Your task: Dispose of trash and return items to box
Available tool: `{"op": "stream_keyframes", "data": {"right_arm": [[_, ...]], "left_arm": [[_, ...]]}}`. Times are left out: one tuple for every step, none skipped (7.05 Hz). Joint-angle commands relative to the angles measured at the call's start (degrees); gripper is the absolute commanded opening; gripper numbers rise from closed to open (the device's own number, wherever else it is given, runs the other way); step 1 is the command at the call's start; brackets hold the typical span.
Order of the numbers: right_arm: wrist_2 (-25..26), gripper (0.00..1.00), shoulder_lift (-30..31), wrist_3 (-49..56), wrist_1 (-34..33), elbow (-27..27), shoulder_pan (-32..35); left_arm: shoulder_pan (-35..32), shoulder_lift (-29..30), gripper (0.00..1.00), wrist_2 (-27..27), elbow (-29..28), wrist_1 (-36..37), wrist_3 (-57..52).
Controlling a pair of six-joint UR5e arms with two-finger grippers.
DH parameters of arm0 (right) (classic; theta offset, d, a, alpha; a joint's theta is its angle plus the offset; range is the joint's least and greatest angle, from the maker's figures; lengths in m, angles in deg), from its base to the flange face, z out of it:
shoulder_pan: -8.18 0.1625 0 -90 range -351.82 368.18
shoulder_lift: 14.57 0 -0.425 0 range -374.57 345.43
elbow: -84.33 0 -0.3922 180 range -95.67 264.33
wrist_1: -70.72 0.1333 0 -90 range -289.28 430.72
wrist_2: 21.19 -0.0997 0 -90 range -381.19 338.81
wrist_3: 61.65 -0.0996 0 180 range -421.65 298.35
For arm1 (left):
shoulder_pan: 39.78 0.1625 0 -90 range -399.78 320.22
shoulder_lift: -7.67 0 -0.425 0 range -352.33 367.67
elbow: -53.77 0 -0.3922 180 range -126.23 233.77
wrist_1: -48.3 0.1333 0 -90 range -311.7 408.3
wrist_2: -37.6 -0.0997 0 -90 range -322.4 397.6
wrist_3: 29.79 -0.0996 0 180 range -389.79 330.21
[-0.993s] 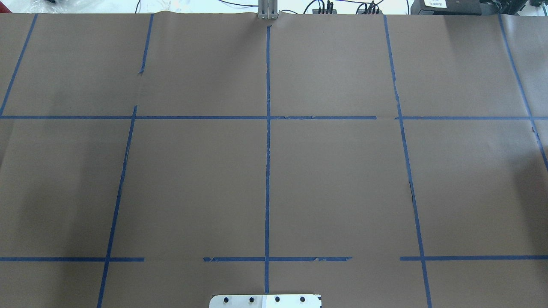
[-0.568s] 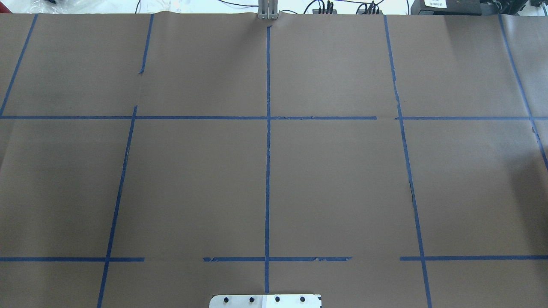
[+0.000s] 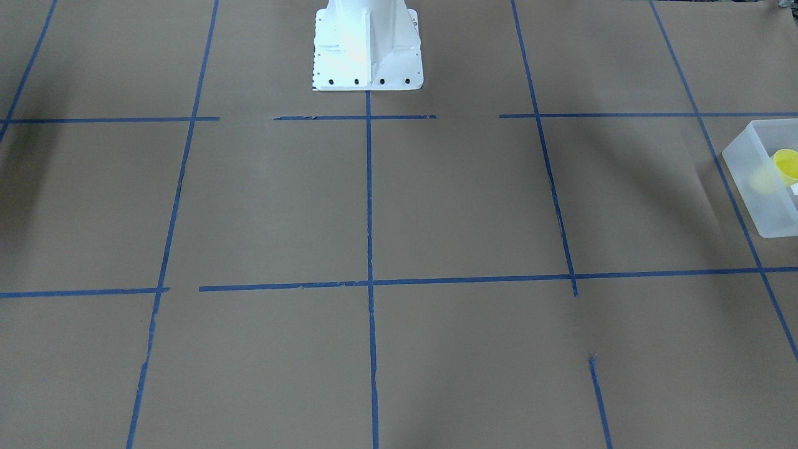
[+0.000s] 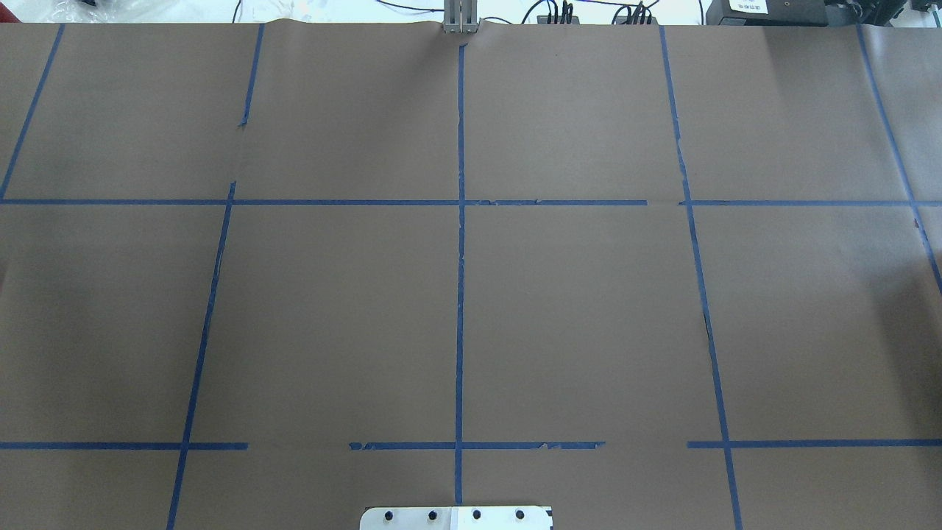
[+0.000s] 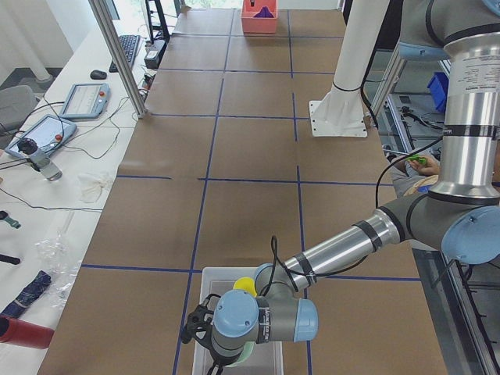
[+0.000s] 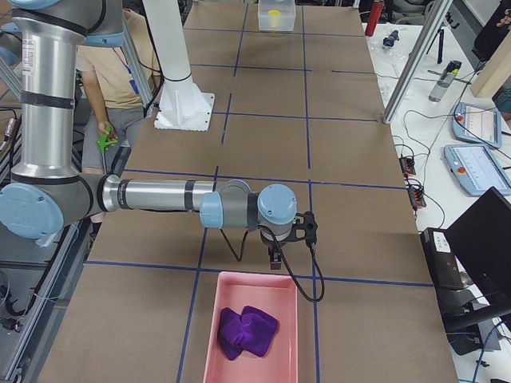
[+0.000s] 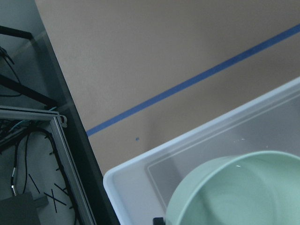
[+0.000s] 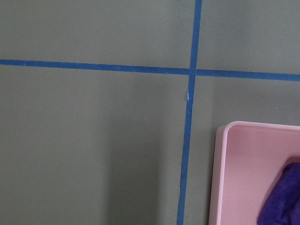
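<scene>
At the table's end on the robot's left, the frosted-white box (image 3: pixel 748 181) stands on brown paper (image 4: pixel 589 316) gridded with blue tape (image 4: pixel 460 294). The yellow cup (image 3: pixel 787 163) lies inside the box. The left gripper (image 5: pixel 201 332) hangs over the box. The mint-green bowl (image 7: pixel 239 192) fills the lower right corner of the left wrist view just above the box's floor. I cannot tell how the gripper's jaws stand or whether they hold the bowl.

Mid-table, the paper runs flat up to the white robot base (image 3: pixel 368 50).

At the right end sits a pink tray (image 6: pixel 239 295) with a purple cloth (image 6: pixel 247 331) bunched in it. The right gripper (image 6: pixel 275 259) hovers just beyond the tray's end wall, and I cannot tell how its jaws stand either.

A white bench along the table's far side carries teach pendants (image 5: pixel 84 100), a keyboard (image 5: pixel 126 48) and cables.
</scene>
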Motion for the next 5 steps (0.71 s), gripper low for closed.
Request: {"op": "stream_keyframes", "data": {"right_arm": [[0.02,1.00,0.00,-0.02,0.03,0.16,-0.30],[-0.07,1.00,0.00,-0.11,-0.05,0.16,-0.39],[-0.07,1.00,0.00,-0.11,0.03,0.16,-0.56],[-0.07,1.00,0.00,-0.11,0.03,0.16,-0.56],[-0.16,1.00,0.00,-0.11,0.03,0.16,-0.56]], "left_arm": [[0.31,0.49,0.00,3.31,-3.16,-0.01,1.45],[0.48,0.49,0.00,6.45,-4.91,-0.10,1.80],[0.57,0.49,0.00,7.00,-5.27,-0.27,1.89],[0.75,0.49,0.99,6.92,-5.19,-1.06,2.58],[0.83,0.58,1.00,6.22,-4.32,-3.07,7.38]]}}
